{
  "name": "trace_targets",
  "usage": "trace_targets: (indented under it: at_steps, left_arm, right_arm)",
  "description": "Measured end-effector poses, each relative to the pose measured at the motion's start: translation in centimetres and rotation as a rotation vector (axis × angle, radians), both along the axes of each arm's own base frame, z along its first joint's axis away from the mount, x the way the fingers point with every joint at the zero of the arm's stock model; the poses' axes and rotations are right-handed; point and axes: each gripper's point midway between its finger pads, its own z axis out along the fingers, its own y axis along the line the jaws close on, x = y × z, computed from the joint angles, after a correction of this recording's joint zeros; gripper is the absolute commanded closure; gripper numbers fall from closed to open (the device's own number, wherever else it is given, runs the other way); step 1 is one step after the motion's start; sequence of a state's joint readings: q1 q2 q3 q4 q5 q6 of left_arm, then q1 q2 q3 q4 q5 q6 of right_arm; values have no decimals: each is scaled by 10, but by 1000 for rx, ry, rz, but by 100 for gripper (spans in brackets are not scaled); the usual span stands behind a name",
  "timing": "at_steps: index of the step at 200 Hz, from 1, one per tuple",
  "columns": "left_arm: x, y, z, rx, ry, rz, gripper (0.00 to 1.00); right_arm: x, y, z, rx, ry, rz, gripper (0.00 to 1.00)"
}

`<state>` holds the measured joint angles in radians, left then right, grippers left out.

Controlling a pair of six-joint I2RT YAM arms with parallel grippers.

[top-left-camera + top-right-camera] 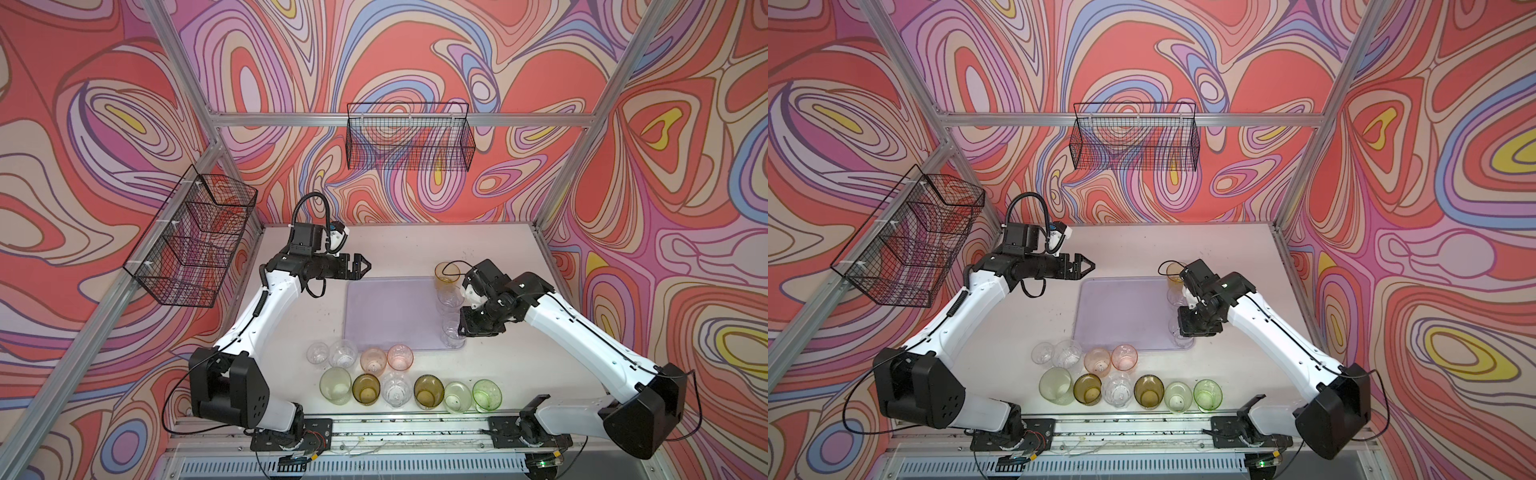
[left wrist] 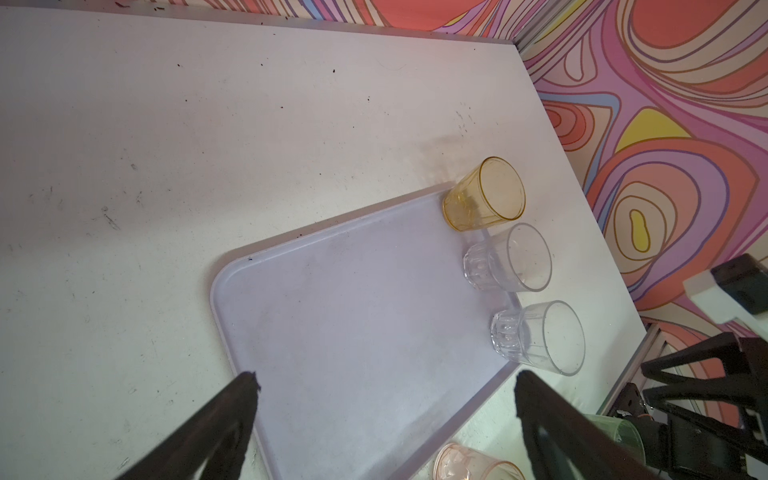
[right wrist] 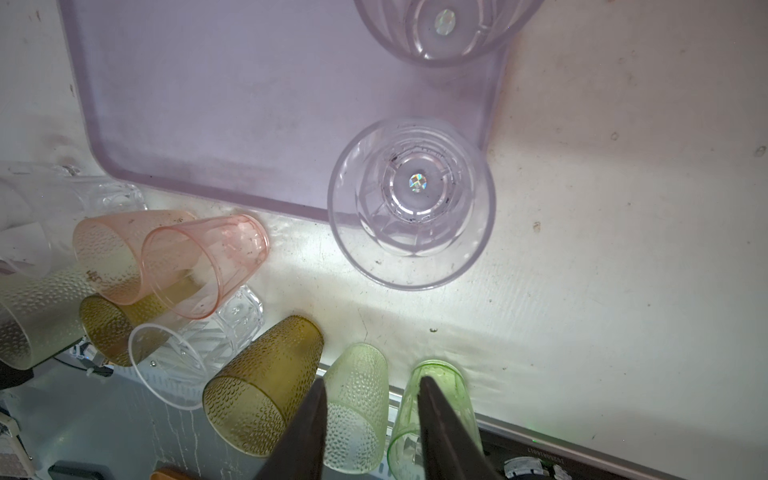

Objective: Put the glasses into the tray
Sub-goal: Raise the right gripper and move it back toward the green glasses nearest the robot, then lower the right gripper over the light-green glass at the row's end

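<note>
The lavender tray (image 1: 390,311) (image 2: 353,332) lies mid-table. Along its right edge stand three glasses: an amber one (image 1: 447,272) (image 2: 482,195) at the far corner, a clear one (image 1: 449,297) behind my right wrist, and a clear faceted one (image 1: 452,334) (image 3: 411,203) at the near corner. My right gripper (image 1: 462,329) (image 3: 372,382) hangs just above that near glass, jaws apart with nothing between them. Several more glasses, pink (image 1: 400,356), olive (image 1: 428,388), green (image 1: 486,395) and clear (image 1: 343,353), stand on the table in front of the tray. My left gripper (image 1: 361,266) (image 2: 386,376) hovers wide open over the tray's far left corner.
Black wire baskets hang on the back wall (image 1: 409,137) and the left wall (image 1: 195,237). An aluminium rail (image 1: 395,428) runs along the table's front edge, just in front of the front row of glasses. Both arm bases stand on it.
</note>
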<state>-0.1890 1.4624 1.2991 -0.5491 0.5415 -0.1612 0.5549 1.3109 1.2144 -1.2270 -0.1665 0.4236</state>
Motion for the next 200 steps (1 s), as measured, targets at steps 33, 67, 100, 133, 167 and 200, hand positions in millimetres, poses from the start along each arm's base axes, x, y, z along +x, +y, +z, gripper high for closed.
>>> trace_targets:
  at_steps: [33, 67, 100, 133, 167, 200]
  left_arm:
    - [0, 0, 0, 0, 0, 0, 1]
    - [0, 0, 0, 0, 0, 0, 1]
    - [0, 0, 0, 0, 0, 0, 1]
    - [0, 0, 0, -1, 0, 0, 2]
    - [0, 0, 0, -5, 5, 4, 1]
    - [0, -1, -2, -7, 13, 2, 2]
  right_arm:
    - [-7, 7, 0, -5, 2, 34, 61]
    - [-19, 5, -2, -38, 39, 23, 61]
    - [-33, -4, 1, -72, 69, -36, 61]
    - [-50, -23, 2, -103, 101, -146, 60]
    - [-73, -41, -6, -131, 155, -251, 60]
    - [-92, -57, -15, -157, 194, -335, 60]
